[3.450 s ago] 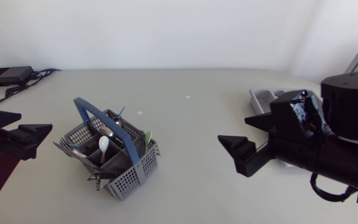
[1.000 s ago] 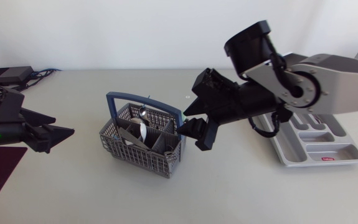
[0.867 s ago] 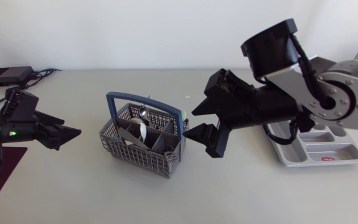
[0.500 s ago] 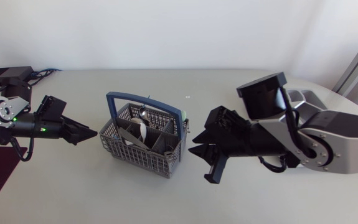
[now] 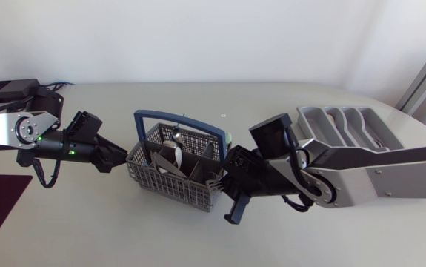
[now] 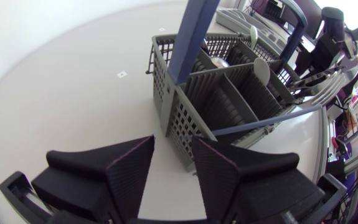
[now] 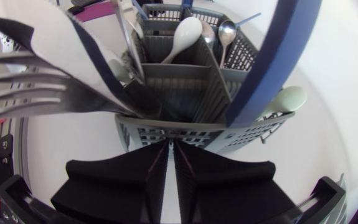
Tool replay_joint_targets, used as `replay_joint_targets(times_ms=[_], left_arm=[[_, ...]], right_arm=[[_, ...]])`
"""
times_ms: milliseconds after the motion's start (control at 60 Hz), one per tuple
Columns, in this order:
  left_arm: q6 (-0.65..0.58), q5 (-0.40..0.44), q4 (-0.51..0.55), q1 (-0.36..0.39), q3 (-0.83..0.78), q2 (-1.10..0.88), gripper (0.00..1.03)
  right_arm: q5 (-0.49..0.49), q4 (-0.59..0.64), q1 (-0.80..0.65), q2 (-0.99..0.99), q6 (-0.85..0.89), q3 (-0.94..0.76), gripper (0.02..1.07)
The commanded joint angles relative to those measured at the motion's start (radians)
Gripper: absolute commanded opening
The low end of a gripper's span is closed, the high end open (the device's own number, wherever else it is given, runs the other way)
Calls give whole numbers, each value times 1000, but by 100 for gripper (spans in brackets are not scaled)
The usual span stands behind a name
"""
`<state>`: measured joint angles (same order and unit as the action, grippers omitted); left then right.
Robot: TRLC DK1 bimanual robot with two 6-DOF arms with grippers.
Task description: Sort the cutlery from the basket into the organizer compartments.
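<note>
The grey perforated plastic basket (image 5: 172,185) with an arched blue handle (image 5: 179,119) held steel forks (image 7: 29,87); the left gripper (image 6: 174,142) had its 2 matte wedges gaping at the basket's corner, the right gripper (image 7: 170,143) had its pressed together.

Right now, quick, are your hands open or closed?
Left gripper: fingers open, holding nothing, at a corner of the basket.
Right gripper: fingers closed at the basket's wall; whether they pinch it cannot be told.

A grey table (image 5: 124,237) fills the lower two thirds of the frame. At upper left sits a black box (image 5: 5,90) with cables (image 5: 58,84). A small white mark (image 5: 223,116) lies above centre.
</note>
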<state>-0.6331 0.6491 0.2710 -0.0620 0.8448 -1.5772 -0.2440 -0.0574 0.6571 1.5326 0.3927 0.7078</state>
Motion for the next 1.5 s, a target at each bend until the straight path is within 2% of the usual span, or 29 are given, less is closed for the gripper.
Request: replay_joint_targets(times_ms=[0,217,383,1000,1267,1317,1417,1450,1483], left_arm=[[-20,50,34,60,-6,14,42],[-10,14,36,145,-7,13,42],[9,-14,33,171,22,0,43],[67,-35,-26,148,74,-43,43],[58,-35,-26,116,37,-12,46],[49,-35,-26,99,20,17,47],[32,-35,-27,65,-13,86,60],[23,-35,-27,56,-26,109,62],[15,-37,-27,51,-38,134,63]], right_arm=[[9,-36,-48,40,-6,38,13],[3,-58,-186,70,17,73,13],[-6,-58,-217,67,28,62,13],[11,-59,-174,55,9,58,13],[87,-61,-174,37,15,36,16],[95,-61,-188,18,20,25,28],[98,-53,-215,-25,28,1,69],[103,-51,-220,-42,34,-8,78],[110,-50,-223,-58,38,-18,82]])
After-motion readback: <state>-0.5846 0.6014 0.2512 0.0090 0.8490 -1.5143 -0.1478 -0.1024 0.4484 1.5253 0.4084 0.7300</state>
